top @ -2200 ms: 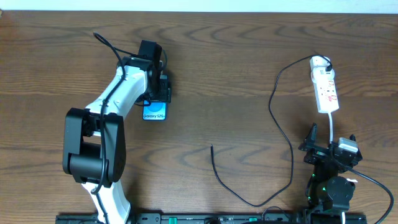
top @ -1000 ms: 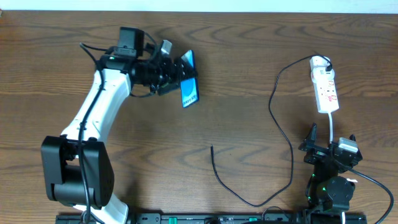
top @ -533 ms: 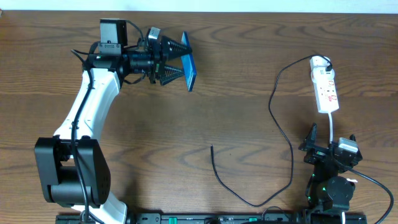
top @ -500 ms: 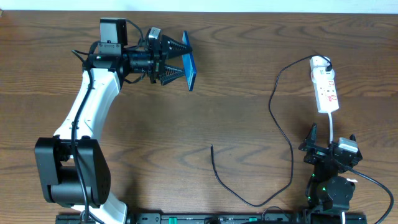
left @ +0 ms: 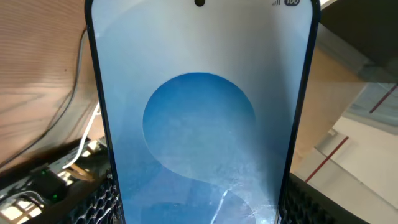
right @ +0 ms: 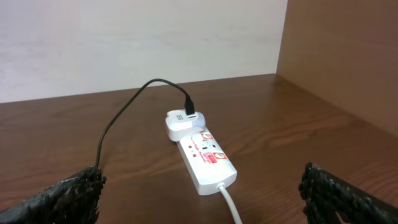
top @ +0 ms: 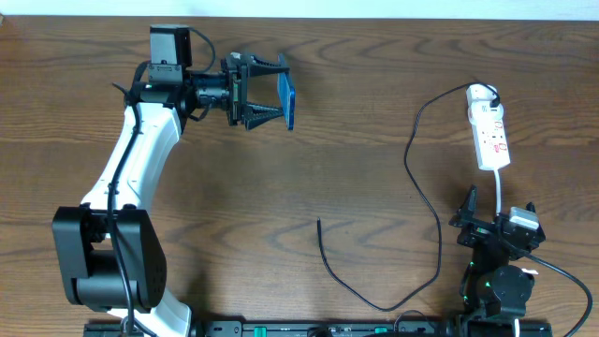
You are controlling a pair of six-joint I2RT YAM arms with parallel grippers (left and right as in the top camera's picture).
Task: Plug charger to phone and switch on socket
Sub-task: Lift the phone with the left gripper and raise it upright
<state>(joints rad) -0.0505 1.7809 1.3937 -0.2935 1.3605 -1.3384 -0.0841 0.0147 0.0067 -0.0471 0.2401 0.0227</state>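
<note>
My left gripper (top: 269,93) is shut on the phone (top: 286,100) and holds it in the air over the far left of the table, edge-on to the overhead camera. In the left wrist view the phone's blue screen (left: 199,118) fills the frame, with a finger (left: 92,200) at each lower side. The socket (top: 489,131) lies at the far right with its white plug head (top: 481,94) at the far end. From there the charger (top: 437,234) loops forward, and its free tip (top: 319,222) rests mid-table. My right gripper (top: 496,223) is open just in front of the socket (right: 203,157), touching nothing.
The socket's white cord (top: 504,195) runs toward the right arm's base (top: 496,285). The left arm's base (top: 117,248) stands at the front left. A pale wall (right: 137,43) and a wooden side panel (right: 348,56) bound the far right corner.
The left arm has lifted the phone off the table, carried it back and to the right, then rolled its wrist so the phone stands edge-on. The right arm has not moved.
</note>
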